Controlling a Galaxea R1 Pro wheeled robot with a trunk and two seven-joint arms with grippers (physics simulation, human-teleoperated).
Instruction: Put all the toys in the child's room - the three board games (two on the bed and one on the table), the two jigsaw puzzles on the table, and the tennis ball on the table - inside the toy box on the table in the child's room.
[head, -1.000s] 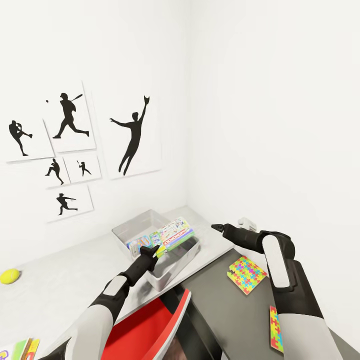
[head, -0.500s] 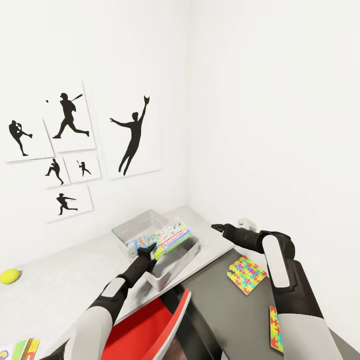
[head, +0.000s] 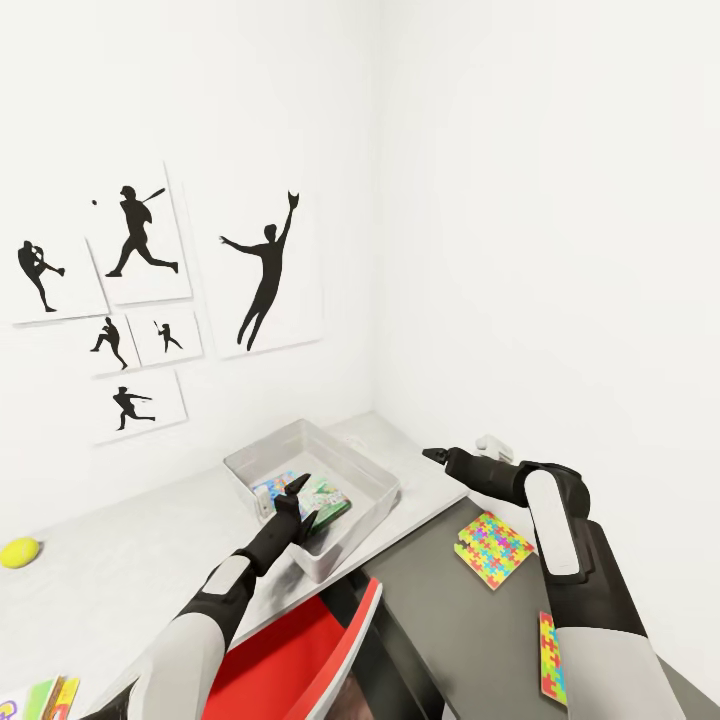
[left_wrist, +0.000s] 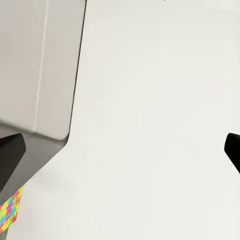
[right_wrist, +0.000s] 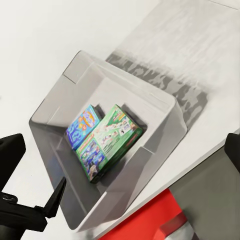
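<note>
The toy box (head: 318, 487) sits just below the centre of the head view, on the pale grey table (head: 130, 570) near the room's corner. Inside it lie two board games: the green-white Monopoly box (right_wrist: 111, 141) rests partly over the smaller blue game (right_wrist: 83, 124), both leaning against the box floor. The left gripper (head: 290, 497) hangs over the box's near rim, jaws apart and empty. At the left edge of the head view the tennis ball (head: 20, 551) lies on the table, well apart from the box. In the lower left corner a colourful strip, probably the Skip-Bo game (head: 45, 697), pokes into the frame; too little shows to be sure. To the right, on the darker cabinet top (head: 450, 610), lie the two jigsaw puzzles, one (head: 494, 550) near the right arm and one (head: 551, 658) at the lower right edge. The right gripper (head: 437, 456) hovers right of the box, jaws spread wide. Black sports silhouettes (head: 262, 270) hang on the wall at upper left.
</note>
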